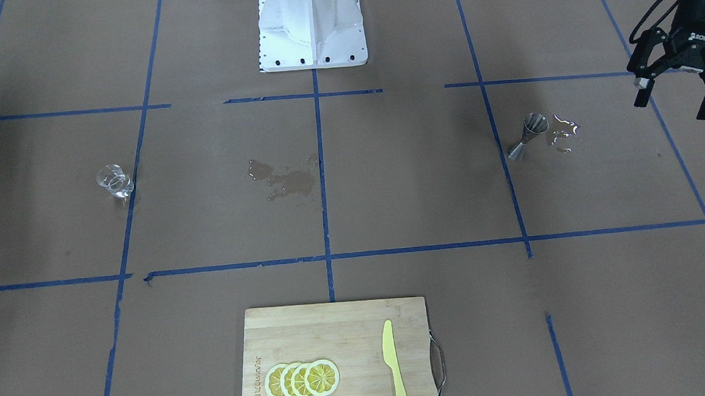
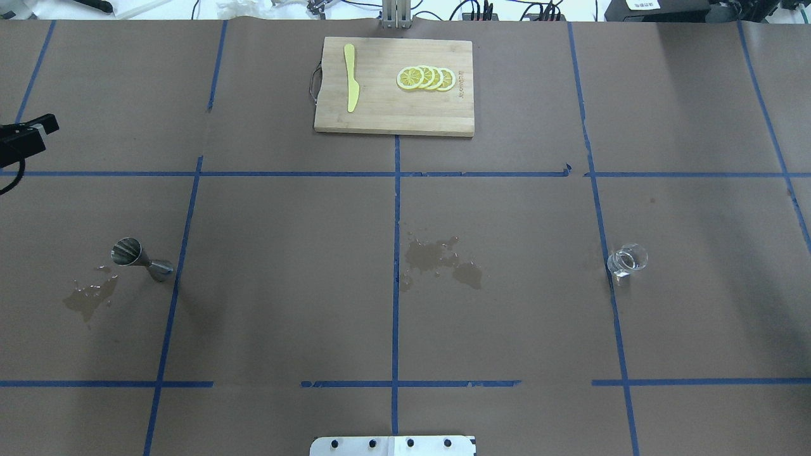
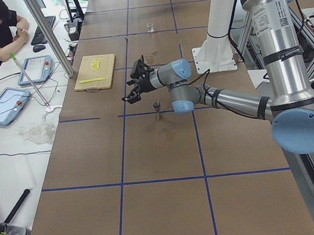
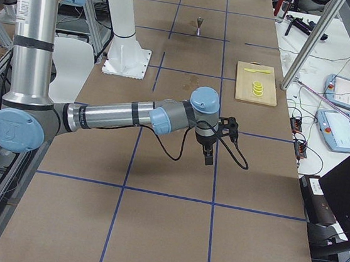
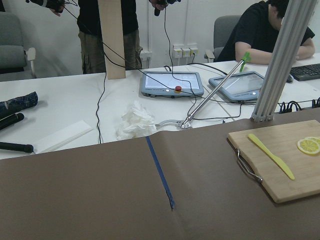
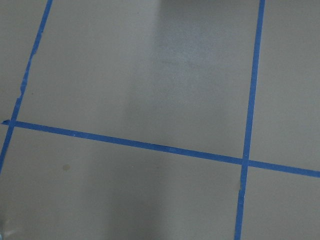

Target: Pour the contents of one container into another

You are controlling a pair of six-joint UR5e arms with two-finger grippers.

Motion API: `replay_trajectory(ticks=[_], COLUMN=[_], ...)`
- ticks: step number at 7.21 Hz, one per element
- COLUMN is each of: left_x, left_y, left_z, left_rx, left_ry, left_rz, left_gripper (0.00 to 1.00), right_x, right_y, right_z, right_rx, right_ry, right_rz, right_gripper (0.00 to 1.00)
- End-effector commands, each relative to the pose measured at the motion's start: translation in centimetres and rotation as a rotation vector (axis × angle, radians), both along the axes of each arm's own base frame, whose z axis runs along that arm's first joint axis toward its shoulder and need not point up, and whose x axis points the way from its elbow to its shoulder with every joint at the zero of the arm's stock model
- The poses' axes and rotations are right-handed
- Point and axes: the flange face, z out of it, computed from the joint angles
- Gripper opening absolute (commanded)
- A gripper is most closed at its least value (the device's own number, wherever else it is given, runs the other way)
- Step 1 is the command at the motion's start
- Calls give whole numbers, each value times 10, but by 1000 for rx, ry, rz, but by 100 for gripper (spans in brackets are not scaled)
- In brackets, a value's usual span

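- The table (image 1: 425,193), covered in brown paper with a grid of blue tape lines, is carrying everything.
- The left arm (image 3: 230,99) is reaching out over its end of the table. The left gripper (image 1: 675,102) is hanging in the air with its two fingers spread wide apart and nothing between them. It is sitting off to the outer side of the jigger, well apart from it.
- The right arm (image 4: 119,117) is stretching over the opposite end. The right gripper (image 4: 209,152) is pointing down above a tape line, and I cannot tell how its fingers are standing.
- A wooden cutting board (image 1: 342,333) is lying at the operators' edge, bearing a yellow knife (image 1: 394,367) and a row of overlapping lemon slices (image 1: 302,380).
- A wet patch (image 1: 287,180) is spreading near the table's middle, and a smaller puddle (image 1: 562,131) is shining just beside the jigger.
- The steel jigger (image 1: 527,135) is standing upright on the robot's left half, just beside a tape line.
- The clear glass cup (image 1: 116,180) is sitting on the robot's right half, beside another tape line, well apart from the jigger and from both grippers.
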Motion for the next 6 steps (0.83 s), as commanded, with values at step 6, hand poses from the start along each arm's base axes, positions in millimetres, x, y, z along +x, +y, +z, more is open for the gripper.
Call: replay_trajectory(ticks=[6], left_x=[114], left_y=[93], left_z=[43], left_rx=[78], left_ry=[54], left_rz=[-263], left_gripper=[100], right_x=[1], right_y=[1], right_z=[3], right_rx=[-7], right_ry=[1], right_rz=[1], right_gripper=[100])
